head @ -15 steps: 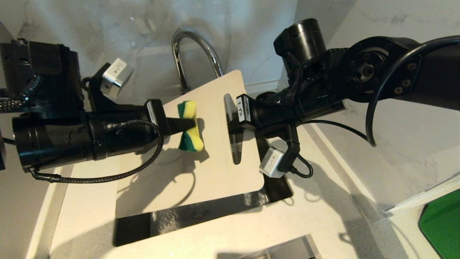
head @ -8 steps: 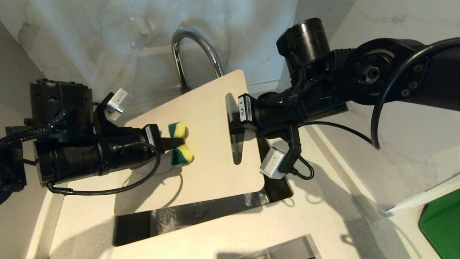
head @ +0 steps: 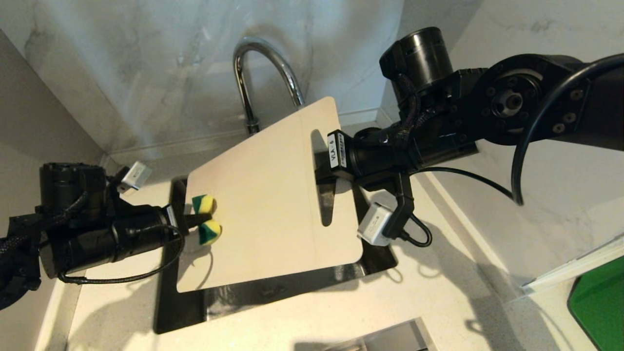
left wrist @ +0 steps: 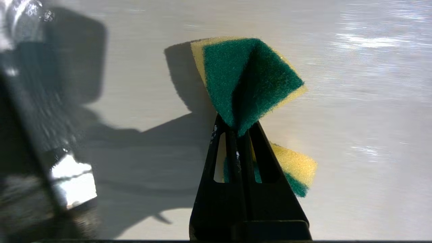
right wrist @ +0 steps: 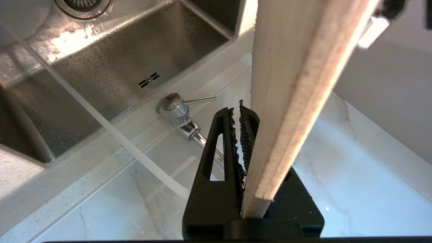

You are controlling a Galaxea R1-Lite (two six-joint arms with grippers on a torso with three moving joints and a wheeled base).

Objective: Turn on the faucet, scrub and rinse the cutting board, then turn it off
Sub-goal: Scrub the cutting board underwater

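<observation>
Sink point(head: 273, 292) holds no loose items; cutting board point(head: 263, 195) hangs tilted over it, right end effector point(head: 325, 171) clamped tight on the slot-handle edge just in front of faucet point(head: 253, 73). Left end effector point(head: 195, 222) pinches a green-yellow sponge point(head: 207, 224) fully closed, pressed on the board's far-from-faucet left edge. Right wrist view alone shows faucet lever point(right wrist: 199, 100), drain point(right wrist: 82, 4), wet basin; green object point(head: 599, 302) sits on counter point(head: 438, 302), well right of sink.
</observation>
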